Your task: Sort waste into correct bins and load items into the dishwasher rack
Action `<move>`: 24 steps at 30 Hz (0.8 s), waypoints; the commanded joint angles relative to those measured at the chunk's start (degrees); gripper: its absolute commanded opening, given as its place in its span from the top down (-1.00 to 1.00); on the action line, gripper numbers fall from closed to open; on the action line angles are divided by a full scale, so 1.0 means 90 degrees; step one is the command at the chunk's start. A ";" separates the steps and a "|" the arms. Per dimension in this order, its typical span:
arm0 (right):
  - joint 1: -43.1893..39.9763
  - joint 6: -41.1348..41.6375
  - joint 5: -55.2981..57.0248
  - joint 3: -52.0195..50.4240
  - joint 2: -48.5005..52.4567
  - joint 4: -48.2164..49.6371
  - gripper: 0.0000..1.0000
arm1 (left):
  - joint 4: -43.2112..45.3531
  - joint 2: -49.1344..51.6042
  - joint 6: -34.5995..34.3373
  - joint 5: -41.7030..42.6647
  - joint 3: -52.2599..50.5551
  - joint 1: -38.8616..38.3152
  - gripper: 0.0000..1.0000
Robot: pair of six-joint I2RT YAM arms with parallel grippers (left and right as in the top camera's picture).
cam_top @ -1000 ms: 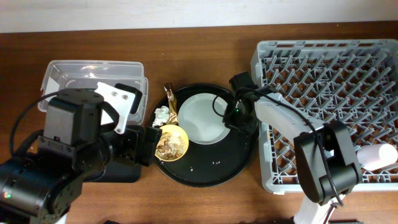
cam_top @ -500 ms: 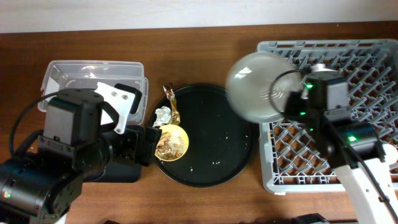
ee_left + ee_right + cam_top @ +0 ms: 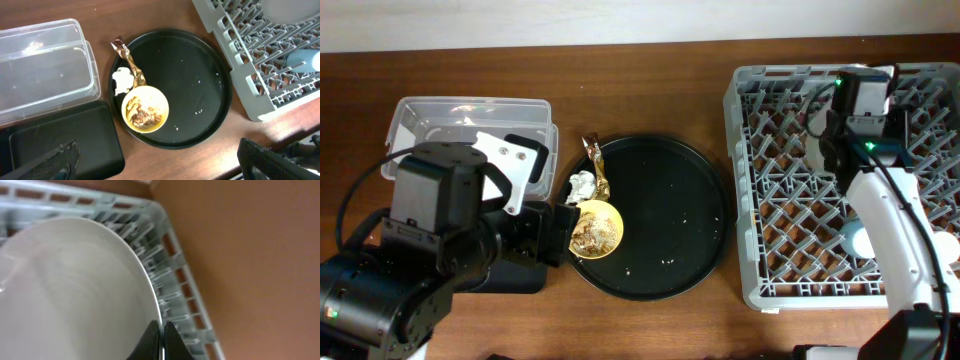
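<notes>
A large round black tray (image 3: 665,200) lay flat near the middle of the brown wooden table (image 3: 650,95), a few pale specks (image 3: 683,222) scattered over its dark floor, while a strip of pale wall (image 3: 620,20) ran along the table's far edge.

1. I can read no words, numbers or brand marks in any of my views.
2. Clear tub (image 3: 45,65), dishwasher rack (image 3: 240,45) and plate (image 3: 65,290): no print I can make out.

Even, soft light; faint glare on clear tub (image 3: 440,115); right wrist close-up blurred.
</notes>
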 commanded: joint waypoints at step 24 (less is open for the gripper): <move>0.4767 0.5416 -0.7550 0.0124 0.0967 -0.2076 -0.03 | 0.0015 -0.0022 0.0100 -0.0046 0.0058 0.0012 -0.99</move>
